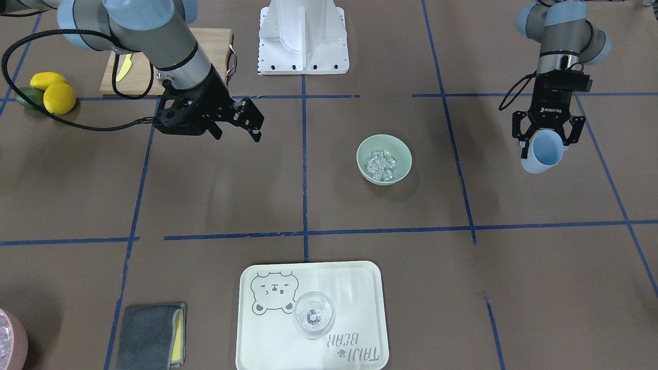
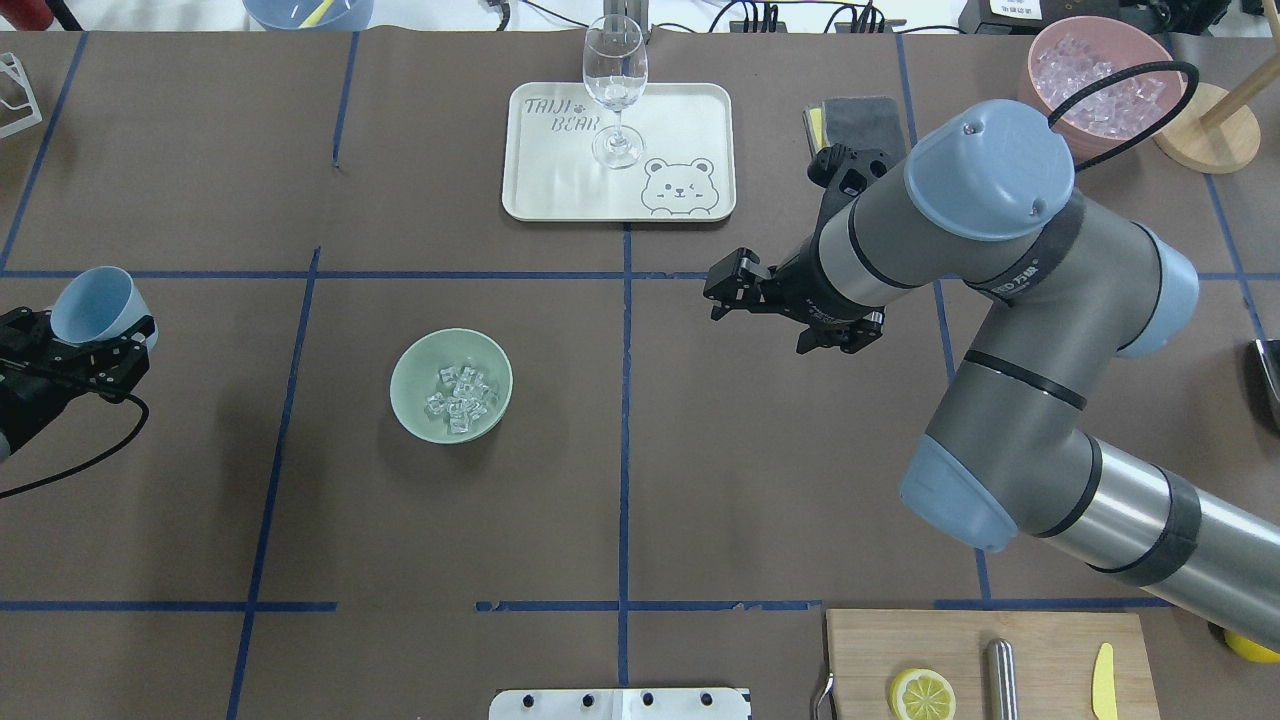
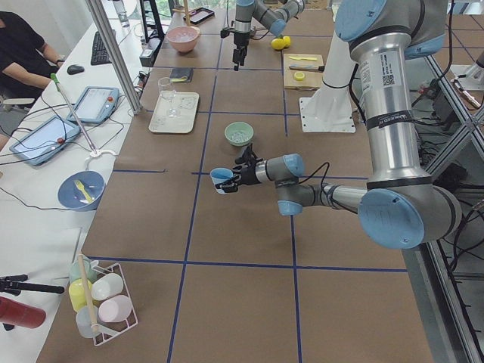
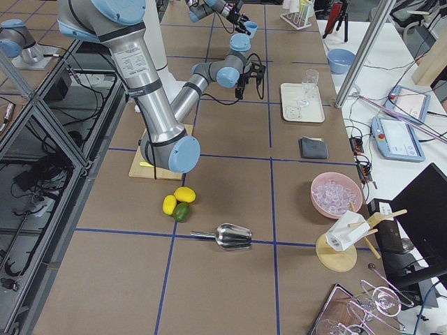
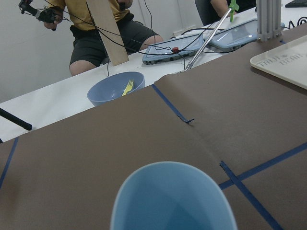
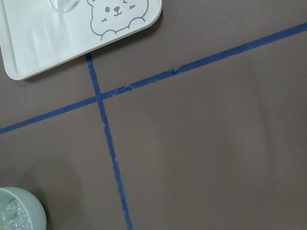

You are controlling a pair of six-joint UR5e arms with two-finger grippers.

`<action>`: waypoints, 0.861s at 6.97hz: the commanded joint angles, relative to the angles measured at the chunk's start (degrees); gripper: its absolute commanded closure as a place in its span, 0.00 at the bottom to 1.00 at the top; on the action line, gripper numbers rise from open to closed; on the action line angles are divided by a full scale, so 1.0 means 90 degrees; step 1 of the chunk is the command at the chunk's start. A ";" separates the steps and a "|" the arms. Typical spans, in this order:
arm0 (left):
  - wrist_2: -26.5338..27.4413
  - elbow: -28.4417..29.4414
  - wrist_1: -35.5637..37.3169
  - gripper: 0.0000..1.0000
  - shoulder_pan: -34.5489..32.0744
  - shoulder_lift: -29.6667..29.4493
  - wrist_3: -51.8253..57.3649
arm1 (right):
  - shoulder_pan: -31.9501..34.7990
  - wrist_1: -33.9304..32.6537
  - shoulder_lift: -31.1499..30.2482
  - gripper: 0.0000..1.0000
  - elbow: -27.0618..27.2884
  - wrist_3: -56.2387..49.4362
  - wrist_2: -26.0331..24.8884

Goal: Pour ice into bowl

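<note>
Left pincer (image 1: 547, 144): fingers closed on the wall of a pale blue round plastic cup (image 1: 542, 156), carried above the table (image 1: 205, 195) at the robot's far left.
Cup: tipped; the inside shown by the wrist camera is bare, so likely emptied.
Bowl: round pale mint-green glossy bowl (image 1: 400, 148), upright on the table between the arms, well apart from the cup.
Ice: small clear glassy cubes (image 1: 380, 164) heaped in the bowl's bottom; the pour appears done.
Right pincer (image 1: 236, 134): fingers spread, holding nothing, hanging above the table, probably parked out of the way.
Tray: cream bear-printed tray (image 2: 680, 120) at the far edge, bearing an upright clear stemmed glass (image 2: 615, 75).
Tub: pink round tub (image 2: 1032, 85) in the far right corner, holding spare clear cubes (image 2: 1095, 80).
</note>
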 commanded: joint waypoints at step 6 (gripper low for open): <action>0.2183 0.0786 -0.0088 1.00 0.0894 -0.0032 -0.2352 | 0.0109 0.0000 0.0006 0.00 0.0030 0.0000 0.0131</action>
